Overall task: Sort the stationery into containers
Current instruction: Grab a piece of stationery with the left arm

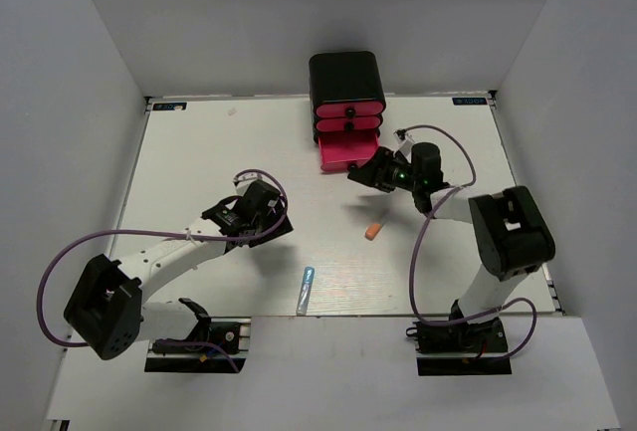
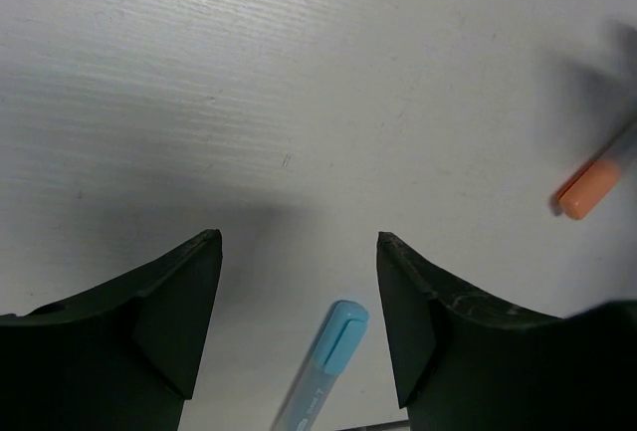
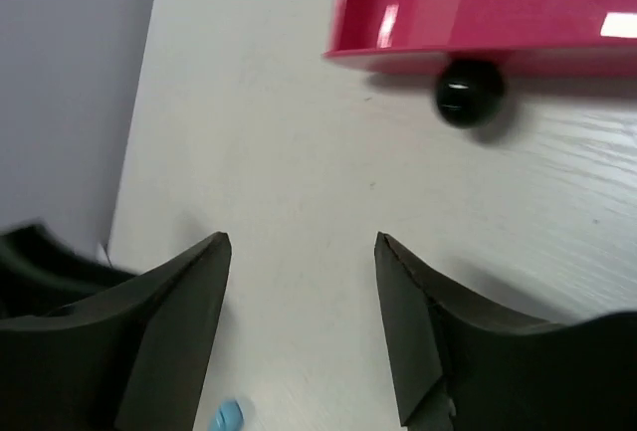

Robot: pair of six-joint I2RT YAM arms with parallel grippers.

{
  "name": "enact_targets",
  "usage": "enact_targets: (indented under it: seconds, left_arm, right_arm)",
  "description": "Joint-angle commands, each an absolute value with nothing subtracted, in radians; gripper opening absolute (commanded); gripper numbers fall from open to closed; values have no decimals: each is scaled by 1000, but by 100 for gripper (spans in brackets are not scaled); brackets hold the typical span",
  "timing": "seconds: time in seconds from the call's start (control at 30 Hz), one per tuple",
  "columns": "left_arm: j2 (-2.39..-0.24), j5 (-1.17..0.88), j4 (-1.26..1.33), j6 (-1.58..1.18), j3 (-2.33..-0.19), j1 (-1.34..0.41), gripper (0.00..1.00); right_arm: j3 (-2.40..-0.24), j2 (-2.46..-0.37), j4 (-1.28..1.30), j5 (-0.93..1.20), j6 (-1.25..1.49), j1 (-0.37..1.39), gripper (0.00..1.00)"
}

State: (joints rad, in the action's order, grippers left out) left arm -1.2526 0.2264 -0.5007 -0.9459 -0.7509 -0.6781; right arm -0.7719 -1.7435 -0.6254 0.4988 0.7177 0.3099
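Your light blue pen (image 1: 306,289) lies on the desk (image 1: 199,152) close to the near edge, its long axis running roughly near to far with a slight lean. An orange marker (image 1: 373,231) lies apart from it, further in and to the right. Of the two arms, the left is the nearer to the pen. In the left wrist view the pen's capped end pokes up from the bottom edge, in line with the gap of the left pincer (image 2: 299,242), which is released and holds nothing. Its jaws would close across the pen's width, so I judge the turn of the wrist about right. You must draw back toward the bases and come down. The right pincer (image 3: 304,242), also released and holding nothing, hangs just in front of the pulled-out pink drawer (image 3: 478,3) and is nearer the marker.
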Motion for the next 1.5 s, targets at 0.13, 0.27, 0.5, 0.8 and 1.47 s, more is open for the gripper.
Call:
enact_targets:
  seconds: [0.13,0.27,0.5,0.8,1.47]
  left_arm:
    - [-1226,36,-520,-836,-755,-683,36]
    - [-1262,-18,-520,-812,-764,-693,22]
    - [-1390,-138,-615,-767,-880,-756,64]
    - [-1469,-101,-733,-833,-951,-876,73]
    - [-1713,18,-794,-907,-1029,-1043,53]
  right_arm:
    - [-926,-1585,-165,1008,-69,304,38]
    - [-1153,-1621,639,996,-1062,296,18]
    - [-1158,-1602,962,824,-1672,261,52]
    - [-1118,-1586,858,870,-1562,259,54]
    - [-1112,-1577,795,851,-1529,247,55]
